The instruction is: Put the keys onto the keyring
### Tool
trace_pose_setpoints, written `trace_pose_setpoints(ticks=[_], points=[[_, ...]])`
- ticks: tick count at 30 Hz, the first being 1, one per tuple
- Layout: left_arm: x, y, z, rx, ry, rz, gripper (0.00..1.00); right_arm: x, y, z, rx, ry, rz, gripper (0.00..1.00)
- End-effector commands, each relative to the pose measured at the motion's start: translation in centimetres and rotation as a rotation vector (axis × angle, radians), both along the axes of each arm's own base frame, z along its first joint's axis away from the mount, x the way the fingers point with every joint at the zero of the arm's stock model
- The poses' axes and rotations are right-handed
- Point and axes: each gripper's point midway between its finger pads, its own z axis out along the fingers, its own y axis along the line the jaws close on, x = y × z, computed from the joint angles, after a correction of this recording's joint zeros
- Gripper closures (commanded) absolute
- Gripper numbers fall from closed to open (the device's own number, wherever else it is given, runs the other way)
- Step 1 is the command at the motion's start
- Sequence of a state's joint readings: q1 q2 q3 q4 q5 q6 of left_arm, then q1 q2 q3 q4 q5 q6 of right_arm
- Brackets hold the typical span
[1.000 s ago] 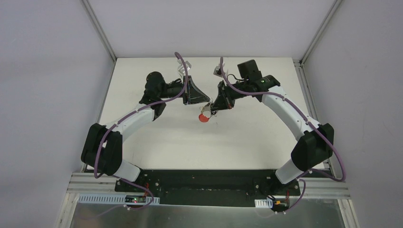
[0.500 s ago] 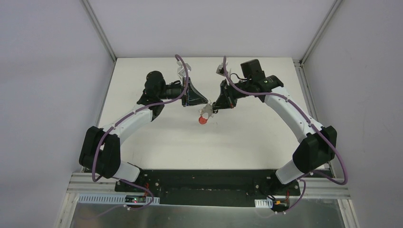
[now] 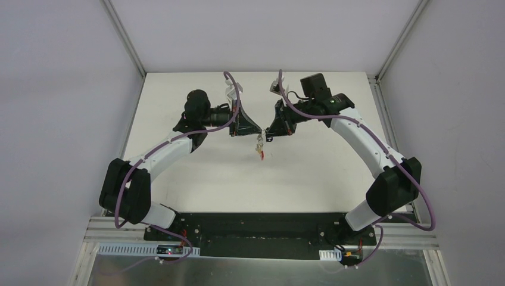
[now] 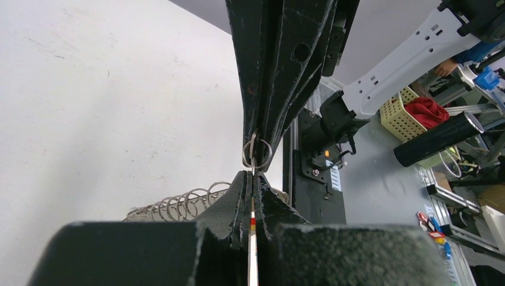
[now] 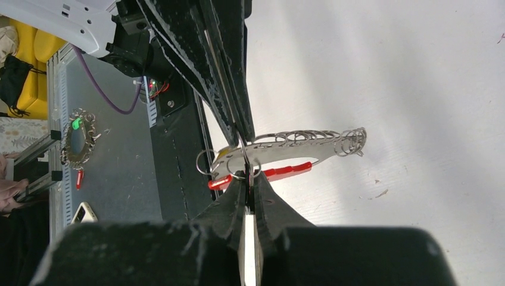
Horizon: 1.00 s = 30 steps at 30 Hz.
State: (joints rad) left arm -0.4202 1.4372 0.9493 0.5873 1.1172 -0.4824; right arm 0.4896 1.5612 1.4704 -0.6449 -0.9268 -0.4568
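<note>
Both grippers meet tip to tip above the middle of the table (image 3: 196,179). The keyring (image 3: 260,152) hangs under the meeting point, with its red band (image 5: 287,172) and row of wire loops (image 5: 309,138) (image 4: 178,205). My right gripper (image 5: 246,180) (image 3: 266,134) is shut on the black-headed key. My left gripper (image 4: 253,174) (image 3: 256,131) is shut. A thin silver loop of the keyring is held in its tips. The key's black head shows just below the right gripper's tips.
The white table has walls on three sides and metal rails at the corners. The arm bases stand on the black plate (image 3: 256,229) at the near edge. Purple cables (image 3: 229,89) loop over both wrists.
The left gripper has closed in on the right gripper's tip, and the tips now touch. The keyring has swung from showing its red face to hanging edge-on.
</note>
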Motion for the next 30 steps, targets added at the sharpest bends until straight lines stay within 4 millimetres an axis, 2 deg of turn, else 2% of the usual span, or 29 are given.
trace_pose_setpoints(ticks=[1,10,18,30], points=[[-0.6,-0.5,1.3,-0.020,-0.072,-0.027,1.00,0.4,0.8,1.9,0.016,-0.045,0.009,1.00],[-0.9,-0.5,1.0,-0.003,-0.082,-0.037,1.00,0.5,0.8,1.2,-0.020,-0.058,0.001,1.00],[-0.8,-0.3,0.2,0.035,-0.092,-0.037,1.00,0.5,0.8,2.0,-0.050,-0.118,-0.008,1.00],[0.2,1.5,-0.9,0.137,-0.221,0.018,0.52,0.2,0.9,2.3,-0.081,-0.172,-0.011,1.00]])
